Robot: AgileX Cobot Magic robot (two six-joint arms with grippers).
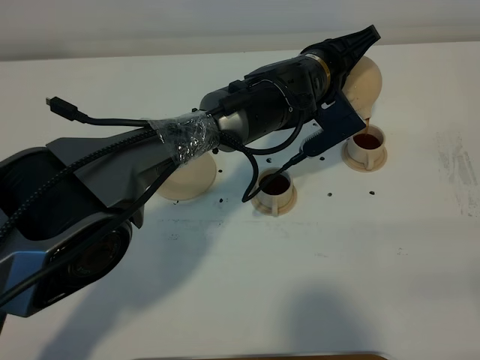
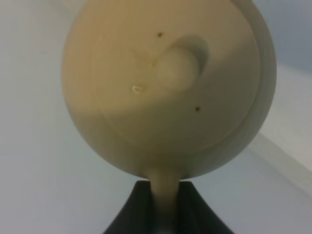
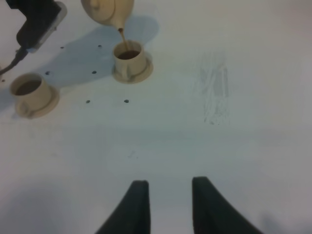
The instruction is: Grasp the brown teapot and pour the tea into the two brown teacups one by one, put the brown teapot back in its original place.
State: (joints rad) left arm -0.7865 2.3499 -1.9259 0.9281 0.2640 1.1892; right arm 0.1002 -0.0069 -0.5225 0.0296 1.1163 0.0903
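From up high, the left gripper [image 1: 364, 41] reaches across with the teapot [image 1: 366, 84] hanging tipped just below its jaws. A thin brown stream [image 1: 370, 124] drops from the spout into the second cup [image 1: 366, 146] directly beneath. The first cup [image 1: 275, 191], back along the arm from those jaws, shows dark tea inside, so this looks like the second pour, with the task well past halfway. The bare saucer [image 1: 187, 180] waits well behind the jaws, partly under the forearm. On the left wrist, the teapot fills the view right ahead of the jaws, lid knob [image 2: 178, 68] facing the lens, and the two fingers [image 2: 131, 214] pinch its handle between them. On the right wrist, the right gripper [image 3: 168, 192] hovers over the table [image 3: 229, 136], jaws parted with nothing between them; teapot and both cups sit well ahead of them. Next call: level the teapot to cut the stream before that cup brims, then carry it back and set it squarely on the saucer.
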